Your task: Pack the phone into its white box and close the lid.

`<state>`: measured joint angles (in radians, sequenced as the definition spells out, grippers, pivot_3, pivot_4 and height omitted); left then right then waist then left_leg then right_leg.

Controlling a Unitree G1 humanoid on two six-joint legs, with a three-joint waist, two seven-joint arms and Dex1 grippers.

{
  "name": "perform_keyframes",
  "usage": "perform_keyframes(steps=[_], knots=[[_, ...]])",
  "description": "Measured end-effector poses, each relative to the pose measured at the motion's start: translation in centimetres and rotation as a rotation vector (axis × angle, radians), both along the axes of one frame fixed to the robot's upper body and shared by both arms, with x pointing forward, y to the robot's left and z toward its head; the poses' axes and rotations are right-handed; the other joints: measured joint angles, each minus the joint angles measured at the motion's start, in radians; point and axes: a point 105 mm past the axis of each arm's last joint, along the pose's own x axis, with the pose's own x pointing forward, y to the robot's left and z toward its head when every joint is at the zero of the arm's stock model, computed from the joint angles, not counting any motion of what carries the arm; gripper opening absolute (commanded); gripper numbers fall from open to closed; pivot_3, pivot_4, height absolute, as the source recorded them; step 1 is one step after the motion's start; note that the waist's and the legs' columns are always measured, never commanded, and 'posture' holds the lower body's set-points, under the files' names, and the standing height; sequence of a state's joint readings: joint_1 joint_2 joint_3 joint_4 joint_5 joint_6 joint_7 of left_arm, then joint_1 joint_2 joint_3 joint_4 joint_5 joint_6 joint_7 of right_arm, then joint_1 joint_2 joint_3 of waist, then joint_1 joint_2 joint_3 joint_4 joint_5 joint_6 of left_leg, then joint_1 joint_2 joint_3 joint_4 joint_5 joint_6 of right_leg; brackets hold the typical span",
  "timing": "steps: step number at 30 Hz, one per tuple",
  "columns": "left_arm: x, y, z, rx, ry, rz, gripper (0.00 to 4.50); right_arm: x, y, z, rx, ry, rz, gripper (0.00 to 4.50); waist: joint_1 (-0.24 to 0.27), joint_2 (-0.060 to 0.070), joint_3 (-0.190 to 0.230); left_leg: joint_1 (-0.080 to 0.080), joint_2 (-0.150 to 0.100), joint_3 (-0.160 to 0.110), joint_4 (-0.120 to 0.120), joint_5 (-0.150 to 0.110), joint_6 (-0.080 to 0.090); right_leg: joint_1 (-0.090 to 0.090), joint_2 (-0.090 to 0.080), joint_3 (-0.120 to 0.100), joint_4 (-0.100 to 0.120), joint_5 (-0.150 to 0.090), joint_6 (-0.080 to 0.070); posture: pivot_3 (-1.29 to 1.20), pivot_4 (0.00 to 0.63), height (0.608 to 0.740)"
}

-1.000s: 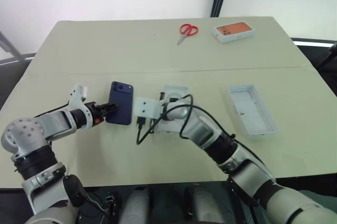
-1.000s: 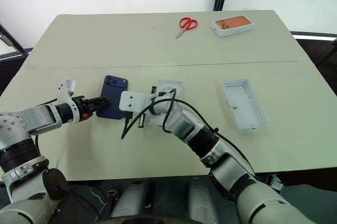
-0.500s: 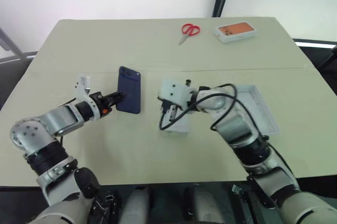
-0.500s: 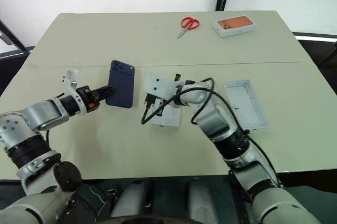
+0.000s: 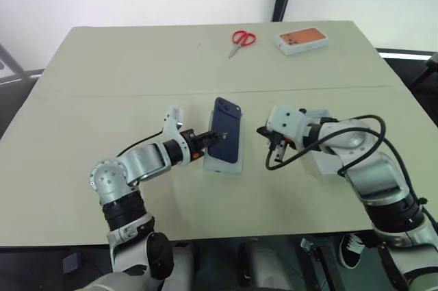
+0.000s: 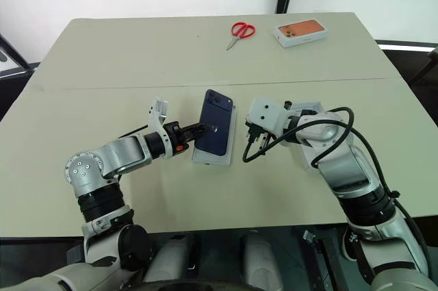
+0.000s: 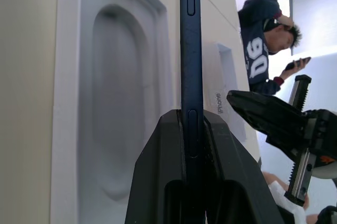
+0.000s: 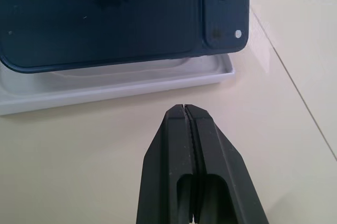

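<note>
I held the left gripper [image 5: 213,137] reaching rightward from a bent elbow, its fingers [image 7: 158,171] clamped on the phone [image 5: 226,139]. My right gripper [image 6: 252,137] pointed leftward toward it, fingers [image 8: 192,145] pressed fully together, forearm folded inward.

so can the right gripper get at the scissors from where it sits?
Probably not without a long reach: the scissors lie near the table's far edge, while the right gripper, shut and empty, sits well short of them beside the phone. Nothing blocks the way.
</note>
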<state>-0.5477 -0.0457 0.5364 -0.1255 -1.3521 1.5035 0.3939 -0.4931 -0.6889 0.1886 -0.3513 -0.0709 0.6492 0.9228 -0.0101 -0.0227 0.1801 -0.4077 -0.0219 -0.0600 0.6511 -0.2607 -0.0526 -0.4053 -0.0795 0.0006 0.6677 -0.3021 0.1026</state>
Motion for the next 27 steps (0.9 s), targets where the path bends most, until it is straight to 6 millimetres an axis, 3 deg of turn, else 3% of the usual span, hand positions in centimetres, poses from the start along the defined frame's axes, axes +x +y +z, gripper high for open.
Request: perform_keyframes(steps=[16,17,19,24,27], knots=[[0.07,-0.75,-0.61,0.029,0.052,0.004,0.04,0.42,-0.96,-0.39,-0.019,-0.017,-0.028,0.00,0.001,0.000,0.000,0.000,0.000,0.000,0.001,0.001,-0.002,0.001,-0.001,0.000,-0.001,0.000,0.000,0.00,0.150,0.740],[0.04,-0.82,-0.66,0.036,0.055,0.001,0.97,0.45,-0.98,-0.40,-0.019,-0.017,-0.028,0.00,0.001,0.000,0.000,0.000,0.000,0.000,0.001,0.001,-0.002,0.001,-0.001,0.000,-0.001,0.000,0.000,0.00,0.150,0.740],[0.03,-0.80,-0.41,0.032,0.052,0.000,1.68,0.52,-1.07,-0.49,-0.019,-0.015,-0.031,0.00,0.001,0.000,0.000,0.000,0.000,0.000,0.001,0.001,-0.002,0.001,-0.001,0.000,-0.001,0.000,0.000,0.00,0.150,0.740],[-0.11,-0.45,-0.46,0.034,0.063,0.005,4.27,0.56,-1.08,-0.52,-0.020,-0.017,-0.029,0.00,0.001,0.000,0.000,0.000,0.000,0.000,0.001,0.001,-0.002,0.001,-0.001,0.000,-0.001,0.000,0.000,0.00,0.150,0.740],[-0.17,-0.14,0.12,0.025,0.050,-0.002,4.27,0.56,-1.05,-0.56,-0.021,-0.015,-0.028,0.00,0.001,0.000,0.000,0.000,0.000,0.000,0.001,0.001,-0.001,0.001,-0.001,0.000,-0.001,0.000,0.000,0.00,0.150,0.740]])
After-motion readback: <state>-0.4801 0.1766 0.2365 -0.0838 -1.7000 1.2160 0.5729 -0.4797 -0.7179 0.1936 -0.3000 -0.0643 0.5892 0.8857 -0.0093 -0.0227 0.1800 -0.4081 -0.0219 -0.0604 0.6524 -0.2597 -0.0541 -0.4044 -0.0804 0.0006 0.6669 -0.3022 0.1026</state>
